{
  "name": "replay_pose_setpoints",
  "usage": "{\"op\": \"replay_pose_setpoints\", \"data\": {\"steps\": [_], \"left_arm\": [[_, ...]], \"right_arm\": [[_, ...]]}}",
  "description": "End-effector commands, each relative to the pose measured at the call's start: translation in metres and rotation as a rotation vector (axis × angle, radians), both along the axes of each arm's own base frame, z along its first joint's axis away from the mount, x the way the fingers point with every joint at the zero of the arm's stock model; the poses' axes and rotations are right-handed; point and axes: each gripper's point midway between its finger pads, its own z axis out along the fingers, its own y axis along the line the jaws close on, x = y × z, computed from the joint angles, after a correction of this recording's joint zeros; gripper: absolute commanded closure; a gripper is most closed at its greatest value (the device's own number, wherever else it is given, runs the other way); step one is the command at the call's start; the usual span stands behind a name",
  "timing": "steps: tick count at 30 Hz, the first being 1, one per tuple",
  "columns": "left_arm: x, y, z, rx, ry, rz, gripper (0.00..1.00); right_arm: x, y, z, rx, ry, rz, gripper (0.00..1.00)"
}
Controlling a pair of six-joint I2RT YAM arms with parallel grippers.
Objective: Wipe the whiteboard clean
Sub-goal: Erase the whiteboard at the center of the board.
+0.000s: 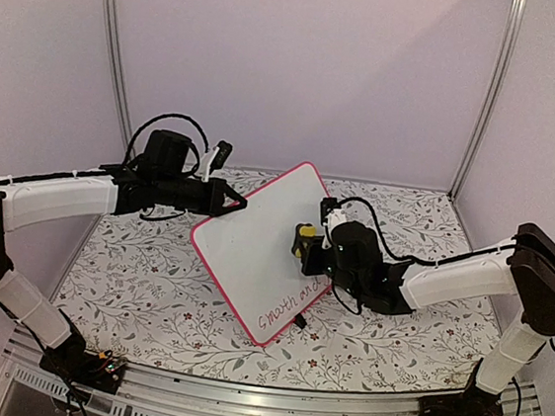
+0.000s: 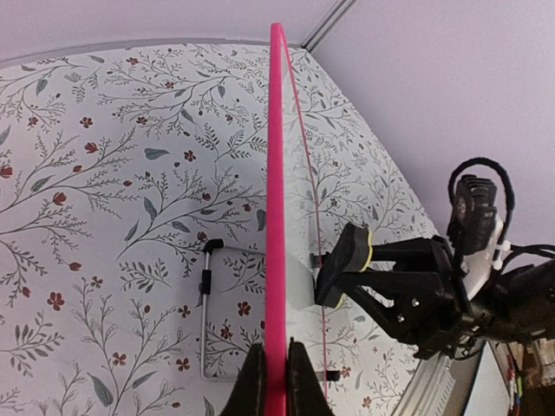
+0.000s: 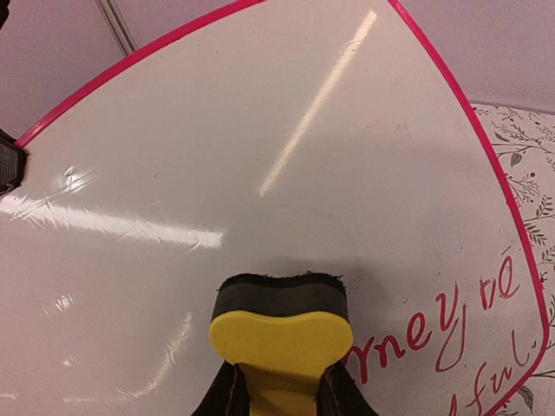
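The whiteboard (image 1: 259,246), white with a thin pink-red frame, stands tilted on the table with red handwriting (image 1: 287,303) near its lower corner. My left gripper (image 1: 236,203) is shut on the board's upper left edge; in the left wrist view the pink frame (image 2: 277,217) runs straight up from between the fingers (image 2: 251,386). My right gripper (image 1: 309,247) is shut on a yellow block eraser (image 3: 279,329) with a dark felt face. That face rests against the white surface (image 3: 217,156), just above the red writing (image 3: 434,334). The eraser (image 2: 347,260) shows side-on in the left wrist view.
A floral-patterned cloth (image 1: 142,273) covers the table. Behind the board a thin metal wire stand (image 2: 206,303) with black tips lies on the cloth. Pale walls (image 1: 303,62) close the back and sides, with metal corner posts (image 1: 115,52). An aluminium rail (image 1: 258,395) runs along the near edge.
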Motion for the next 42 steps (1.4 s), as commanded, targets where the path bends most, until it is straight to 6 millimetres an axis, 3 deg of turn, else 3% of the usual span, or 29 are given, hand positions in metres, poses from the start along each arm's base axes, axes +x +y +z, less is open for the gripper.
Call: {"op": "replay_pose_setpoints", "data": {"steps": [1, 5, 8, 20, 24, 29, 37, 42], "left_arm": [[-0.003, 0.002, -0.034, 0.131, -0.010, -0.020, 1.00], [-0.004, 0.002, -0.033, 0.131, -0.012, -0.022, 1.00], [-0.003, 0.002, -0.034, 0.131, -0.011, -0.023, 1.00], [-0.003, 0.002, -0.034, 0.137, -0.016, -0.017, 1.00], [-0.003, 0.002, -0.034, 0.136, -0.013, -0.020, 1.00], [-0.004, 0.001, -0.034, 0.134, -0.014, -0.022, 1.00], [-0.004, 0.001, -0.034, 0.131, -0.012, -0.024, 1.00], [-0.005, 0.001, -0.035, 0.132, -0.010, -0.026, 1.00]], "right_arm": [[-0.011, -0.009, -0.036, -0.032, 0.073, 0.014, 0.79], [-0.022, -0.017, -0.050, -0.020, 0.108, 0.012, 0.79], [-0.024, -0.021, -0.048, -0.013, 0.106, 0.002, 0.79], [0.011, -0.002, 0.009, 0.006, -0.023, -0.013, 0.78], [0.016, -0.001, 0.018, 0.003, -0.043, -0.010, 0.78], [0.011, -0.004, 0.002, -0.006, -0.004, 0.003, 0.78], [-0.008, -0.029, -0.040, -0.014, 0.083, -0.020, 0.78], [-0.006, -0.030, -0.032, -0.004, 0.061, -0.033, 0.78]]}}
